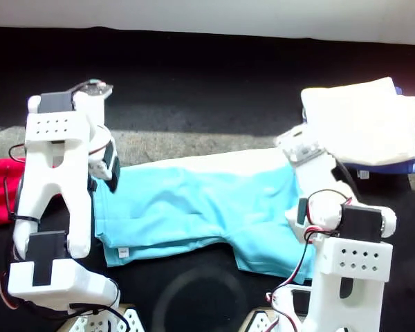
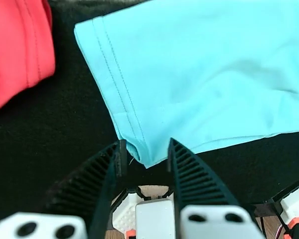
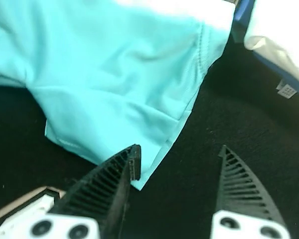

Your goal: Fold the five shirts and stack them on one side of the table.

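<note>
Black cloth covers the desk point(image 1: 194, 69), and the cyan shirt point(image 1: 200, 207) lies spread flat across its middle, with its long axis running from one arm to the other. A red shirt point(image 1: 0, 187) is bunched at the edge beyond the left arm. Beyond the right arm, a folded white shirt point(image 1: 360, 124) sits on top of a blue shirt point(image 1: 394, 166).

The left end effector point(image 2: 146, 144) has its fingers apart and is low over the shirt's hemmed end. One corner of the cyan fabric pokes into the gap between the fingers, so that end looks ready to be pinched with little or no shift.

The right end effector point(image 3: 179, 148) is spread wider, and its gap is mostly over bare black desk. The nearest cyan corner lies just beside one finger, to the shirt side of the gap. I judge this arm to be the one out of line, needing to slide toward the fabric before closing.

Each arm is nearest its own end of the shirt, which suits a two-handed fold across the long axis
</note>
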Tool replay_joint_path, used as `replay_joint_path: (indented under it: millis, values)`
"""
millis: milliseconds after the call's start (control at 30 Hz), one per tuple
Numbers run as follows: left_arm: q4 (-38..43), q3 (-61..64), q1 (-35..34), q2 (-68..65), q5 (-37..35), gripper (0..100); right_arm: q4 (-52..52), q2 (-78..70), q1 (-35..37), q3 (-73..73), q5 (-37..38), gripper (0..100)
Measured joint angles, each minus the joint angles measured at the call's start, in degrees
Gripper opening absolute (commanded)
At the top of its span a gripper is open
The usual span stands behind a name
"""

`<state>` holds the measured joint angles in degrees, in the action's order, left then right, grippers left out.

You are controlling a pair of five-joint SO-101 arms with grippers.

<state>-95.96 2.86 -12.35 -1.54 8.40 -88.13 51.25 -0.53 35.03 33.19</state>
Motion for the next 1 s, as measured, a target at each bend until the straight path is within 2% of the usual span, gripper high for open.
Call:
replay_joint_path:
  millis: [33,200,467,733,867,1000]
  values:
    - [1.23,-0.62,0.0,-0.62,0.0,0,3.43,0.0,0.53,0.53,-2.2,3.6]
    - [4.48,-1.67,0.09,-10.2,-0.09,1,19.08,-5.1,4.48,7.21,-6.42,0.8]
    - [13.19,-4.13,1.67,-27.25,-2.64,1,40.53,-29.36,5.98,9.85,-6.77,0.8]
    - [13.01,-18.55,0.88,-37.71,-3.69,1,43.34,-57.23,6.24,-5.45,-6.77,0.8]
    - [9.49,-34.11,0.35,-46.24,-3.69,1,43.25,-67.78,6.15,-16.0,-7.21,0.8]
    - [5.89,-54.51,0.35,-56.53,-3.69,1,43.25,-74.73,6.33,-26.2,-13.19,0.8]
